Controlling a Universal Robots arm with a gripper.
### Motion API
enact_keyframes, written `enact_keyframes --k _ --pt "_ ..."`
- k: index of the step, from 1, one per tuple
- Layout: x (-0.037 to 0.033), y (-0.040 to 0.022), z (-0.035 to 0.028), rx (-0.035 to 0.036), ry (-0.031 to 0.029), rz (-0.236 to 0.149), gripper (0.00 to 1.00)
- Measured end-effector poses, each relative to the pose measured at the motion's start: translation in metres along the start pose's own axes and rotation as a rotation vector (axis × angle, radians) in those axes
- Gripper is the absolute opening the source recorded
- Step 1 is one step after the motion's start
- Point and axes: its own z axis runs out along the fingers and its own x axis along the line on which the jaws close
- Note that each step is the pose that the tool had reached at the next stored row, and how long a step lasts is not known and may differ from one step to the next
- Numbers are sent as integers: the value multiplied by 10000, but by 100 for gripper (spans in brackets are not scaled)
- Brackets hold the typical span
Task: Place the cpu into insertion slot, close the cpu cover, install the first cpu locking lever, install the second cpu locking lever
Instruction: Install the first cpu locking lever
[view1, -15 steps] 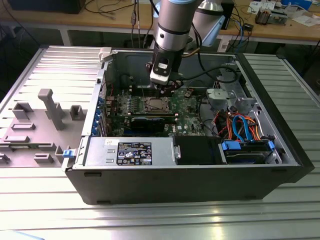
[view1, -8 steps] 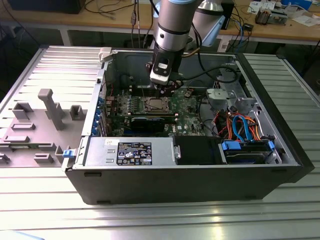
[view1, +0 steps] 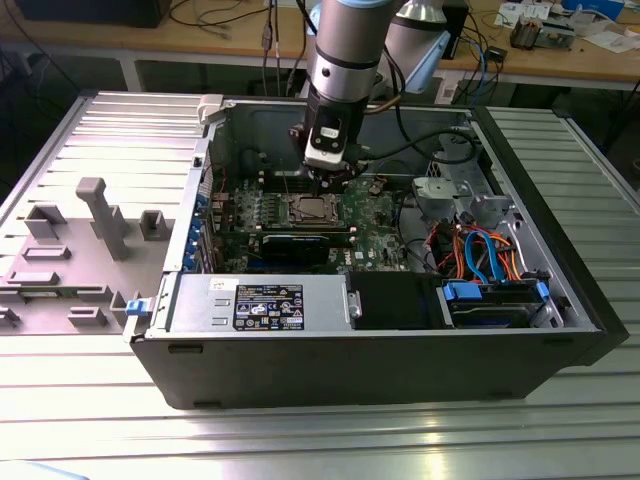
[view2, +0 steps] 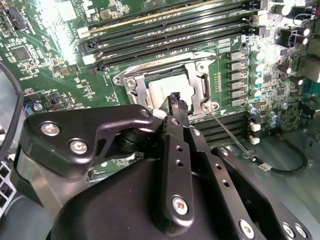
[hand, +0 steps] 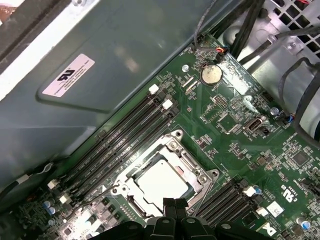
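Observation:
The cpu (hand: 162, 182) lies flat in the insertion slot (view1: 309, 210) on the green board, its silver top showing. The cpu cover (hand: 192, 162) is down around it as a metal frame. In both wrist views my gripper (hand: 175, 202) is shut with nothing between its fingertips, just above the socket's edge and beside the cpu (view2: 167, 90). A thin metal locking lever (view2: 232, 137) sticks out from a corner of the cover (view2: 200, 85), away from the socket. In the exterior view the gripper (view1: 328, 182) hangs over the socket inside the open computer case.
Rows of black memory slots (hand: 120, 140) flank the socket on both sides. The case wall (hand: 100, 75) rises close beside the board. A black graphics card (view1: 300, 243), a power supply (view1: 265, 303) and bundled cables (view1: 480, 255) fill the case around the board.

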Motion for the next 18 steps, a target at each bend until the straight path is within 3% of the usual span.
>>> enact_keyframes --k 6,18 --pt "0 0 0 61 -14 -689 11" --pt "0 0 0 130 -31 -1449 11"
